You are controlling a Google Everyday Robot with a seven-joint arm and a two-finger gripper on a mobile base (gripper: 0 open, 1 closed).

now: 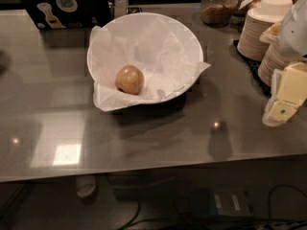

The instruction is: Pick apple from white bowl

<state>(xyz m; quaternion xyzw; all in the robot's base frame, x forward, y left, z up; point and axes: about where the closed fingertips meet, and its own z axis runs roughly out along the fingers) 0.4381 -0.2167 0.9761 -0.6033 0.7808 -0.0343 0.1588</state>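
Observation:
The apple (129,79) is yellowish-tan with a reddish blush. It lies in the front left part of the white bowl (163,28), on the crumpled white paper liner (158,56) that overhangs the rim. The bowl stands on the grey counter, centre back. My gripper (280,110) hangs at the right edge of the view, above the counter. It is well to the right of the bowl, apart from it, and holds nothing that I can see.
Stacks of small beige paper bowls (261,28) stand at the back right, just behind my gripper. A glass jar (218,6) is behind the bowl to the right. A dark laptop with stickers (67,4) stands at the back left. The counter's front edge (144,169) runs across below.

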